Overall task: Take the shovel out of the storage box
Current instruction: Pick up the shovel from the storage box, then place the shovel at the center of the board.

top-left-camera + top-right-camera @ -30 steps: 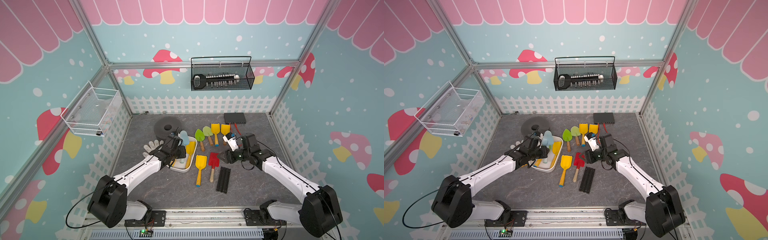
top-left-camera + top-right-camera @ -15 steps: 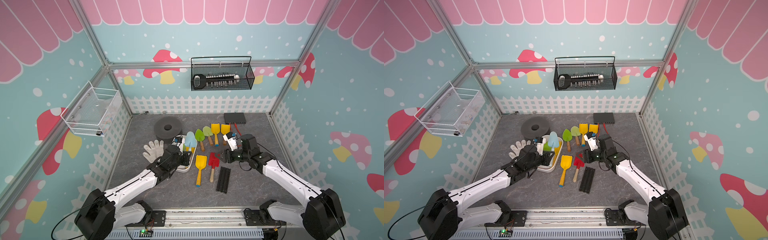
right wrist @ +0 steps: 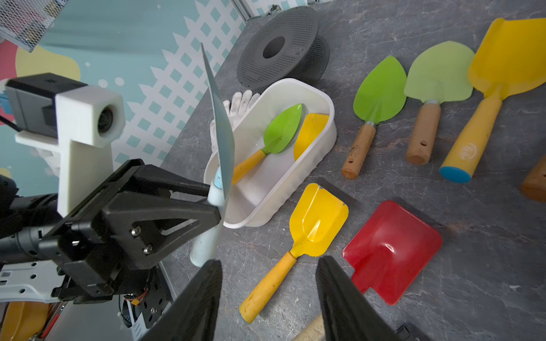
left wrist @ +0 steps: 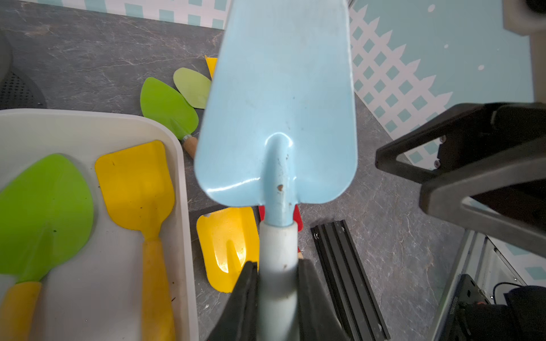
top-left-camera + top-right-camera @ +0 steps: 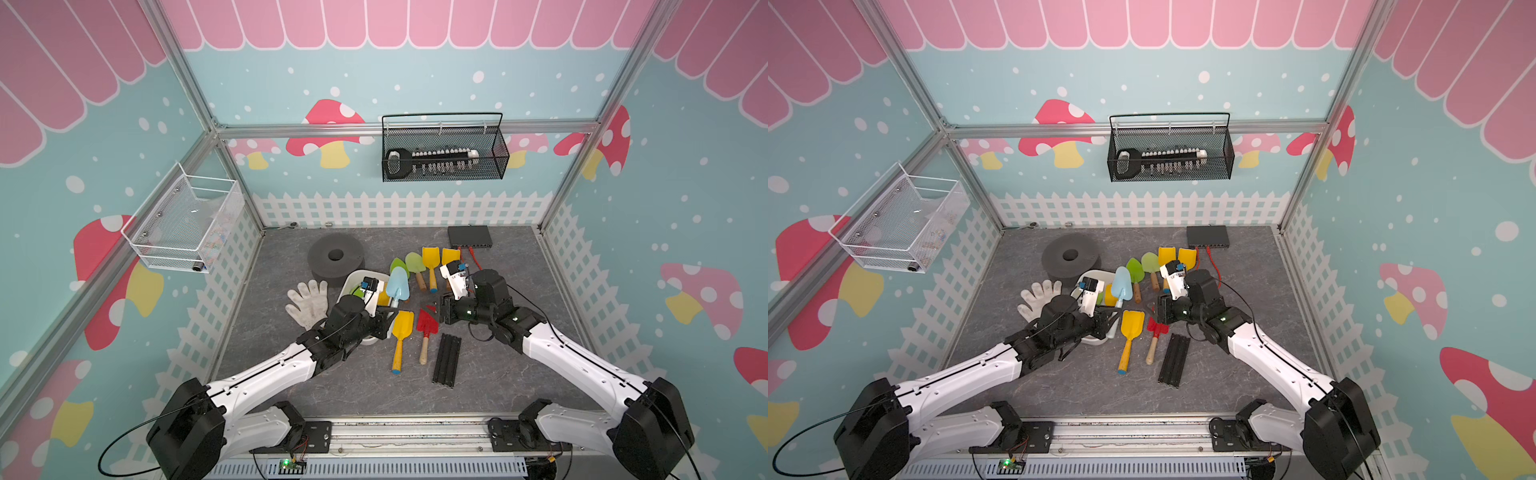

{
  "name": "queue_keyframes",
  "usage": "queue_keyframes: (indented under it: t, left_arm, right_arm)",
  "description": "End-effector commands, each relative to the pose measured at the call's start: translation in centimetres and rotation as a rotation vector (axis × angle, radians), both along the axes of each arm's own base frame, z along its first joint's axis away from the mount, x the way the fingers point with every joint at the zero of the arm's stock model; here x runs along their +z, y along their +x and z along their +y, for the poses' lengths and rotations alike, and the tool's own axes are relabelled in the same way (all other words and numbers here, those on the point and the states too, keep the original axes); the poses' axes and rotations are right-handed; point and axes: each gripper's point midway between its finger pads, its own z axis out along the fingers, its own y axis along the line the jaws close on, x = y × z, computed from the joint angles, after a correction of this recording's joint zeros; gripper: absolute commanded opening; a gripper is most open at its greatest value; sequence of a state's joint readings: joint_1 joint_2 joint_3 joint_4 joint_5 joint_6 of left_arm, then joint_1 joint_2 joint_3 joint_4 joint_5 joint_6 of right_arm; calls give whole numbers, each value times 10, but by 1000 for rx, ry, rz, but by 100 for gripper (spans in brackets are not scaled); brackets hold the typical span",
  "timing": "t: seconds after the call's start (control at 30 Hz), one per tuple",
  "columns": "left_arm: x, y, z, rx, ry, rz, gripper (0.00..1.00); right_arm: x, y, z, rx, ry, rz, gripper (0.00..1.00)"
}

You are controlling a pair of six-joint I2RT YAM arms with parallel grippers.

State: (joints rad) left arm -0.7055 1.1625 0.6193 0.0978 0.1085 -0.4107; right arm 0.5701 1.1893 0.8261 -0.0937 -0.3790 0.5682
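The left end effector (image 4: 277, 273) is clamped on the pale handle of the light-blue shovel (image 4: 277, 103), with its black fingers (image 4: 246, 295) pressed against either side of the handle just below the blade's neck. The shovel is held in the air with its blade pointing up and away from the wrist. In the right wrist view the blade is seen edge-on and the butt of the handle hangs lowest. The storage box (image 5: 348, 282) sits on the tabletop (image 3: 443, 192), partly hidden under the left arm in both top views. In the left wrist view the held shovel is outside the box's rim, beside the long wall that faces the right arm. Inside the box a green shovel (image 3: 282, 127) with a yellow handle and a yellow shovel (image 4: 137, 183) lie flat side by side. The right end effector (image 3: 270, 262) has its jaws apart with nothing between them. It hangs over a loose yellow shovel (image 3: 317, 218) and a red shovel (image 3: 390, 251) that lie on the tabletop just beside the box. It is near the left end effector but apart from it. Black bars (image 5: 446, 361) lie beside the red shovel. A white glove (image 5: 307, 301) lies to the left of the box and a grey spool (image 5: 336, 259) stands behind it.
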Motion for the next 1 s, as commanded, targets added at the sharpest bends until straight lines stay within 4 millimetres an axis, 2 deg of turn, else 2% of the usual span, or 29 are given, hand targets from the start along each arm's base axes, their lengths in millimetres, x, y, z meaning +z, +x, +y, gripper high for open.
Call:
queue_keyframes:
  t: [0.0, 0.13, 0.43, 0.7, 0.87, 0.9, 0.97]
  left_arm:
    - [3, -5, -11, -59, -16, -24, 0]
    - [1, -8, -18, -89, -11, -17, 0]
    - [1, -16, -29, -144, -12, -24, 0]
    - [-2, -20, -37, -172, -5, -15, 0]
    - [-2, -21, -39, -184, -7, -17, 0]
    - [-2, -22, -40, -190, -8, -14, 3]
    - [-2, -26, -42, -215, -14, -11, 20]
  right_arm:
    - [19, 12, 5, -33, 9, -70, 58]
    - [21, 17, 13, -25, 8, -79, 58]
    - [21, 27, 30, -24, 9, -52, 48]
    - [20, 34, 26, -73, -32, -67, 27]
    - [22, 33, 24, -73, -49, -81, 4]
    - [23, 32, 24, -70, -50, -83, 0]
    - [25, 32, 25, -63, -52, -90, 0]
